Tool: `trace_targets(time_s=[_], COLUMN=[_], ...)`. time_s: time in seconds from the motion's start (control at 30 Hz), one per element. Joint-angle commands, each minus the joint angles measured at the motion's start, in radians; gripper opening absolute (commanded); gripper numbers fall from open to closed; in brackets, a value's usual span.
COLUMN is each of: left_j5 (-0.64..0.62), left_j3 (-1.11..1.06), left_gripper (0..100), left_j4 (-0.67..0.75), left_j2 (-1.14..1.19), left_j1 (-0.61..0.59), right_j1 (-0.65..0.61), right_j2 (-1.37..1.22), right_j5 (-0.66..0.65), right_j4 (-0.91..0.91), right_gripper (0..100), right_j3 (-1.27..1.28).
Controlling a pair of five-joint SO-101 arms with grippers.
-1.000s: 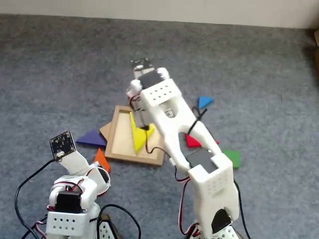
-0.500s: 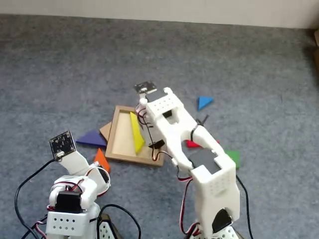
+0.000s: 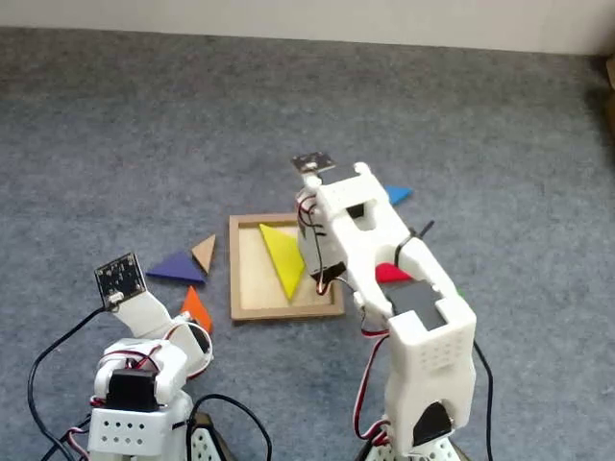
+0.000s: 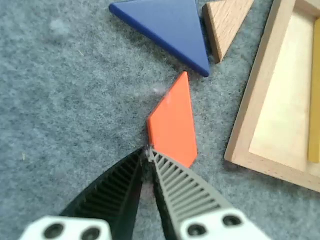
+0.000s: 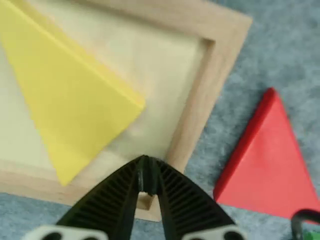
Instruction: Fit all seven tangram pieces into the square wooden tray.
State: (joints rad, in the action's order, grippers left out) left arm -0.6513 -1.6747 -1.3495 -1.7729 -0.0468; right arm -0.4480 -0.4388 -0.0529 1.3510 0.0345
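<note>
Square wooden tray point(image 3: 234, 274): lies flat on the grey, carpet-textured worktop point(image 3: 115, 144), about mid-scene in the high view, between the two arms.

Contents of tray:
- Yellow triangle point(image 3: 282, 257), large, inside the rim. One long edge runs diagonally across the tray floor, and bare wood shows on both sides of it.

Pieces outside the tray, on the worktop:
- Dark blue triangle point(image 4: 167, 27), large, to the tray's left in the high view, apart from the rim.
- Plain wooden triangle point(image 4: 225, 20), small, just beside the dark blue one and between it and the tray.
- Orange parallelogram point(image 4: 172, 125), near the tray's lower left corner in the high view, not touching the rim.
- Red triangle point(image 5: 265, 155), just beside the tray's right rim, partly under the right arm in the high view.
- Light blue triangle point(image 3: 396, 194), small, beyond the right arm, well apart from the tray.

Hands:
- Left hand point(image 4: 148, 152): the two fingers are pressed together with nothing between them. The tips sit at one corner of the orange parallelogram; contact cannot be told.
- Right hand point(image 5: 145, 162): the fingers are closed tip to tip and empty, poised over the tray's rim near the corner closest to the red triangle, beside a point of the yellow triangle.
</note>
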Motion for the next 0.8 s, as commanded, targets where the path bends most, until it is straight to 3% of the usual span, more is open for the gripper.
trace_targets(time_s=[0.0,0.23,0.47,0.77], left_j5=[0.002,0.002,0.002,0.002], left_j3=[-0.022,-0.022,-0.022,-0.022], left_gripper=[1,1,1,1], left_j4=[-0.035,-0.035,-0.035,-0.035], left_j2=[-0.053,-0.053,-0.053,-0.053], left_j1=[0.019,0.019,0.019,0.019], right_j1=[0.001,-0.015,-0.021,-0.142], right_j2=[0.116,0.337,0.272,0.163], right_j5=[-0.011,-0.012,-0.012,-0.011], right_j4=[0.001,-0.093,-0.285,-0.292], right_gripper=[0.4,0.4,0.4,0.4], right_j3=[0.012,0.085,0.130,0.133])
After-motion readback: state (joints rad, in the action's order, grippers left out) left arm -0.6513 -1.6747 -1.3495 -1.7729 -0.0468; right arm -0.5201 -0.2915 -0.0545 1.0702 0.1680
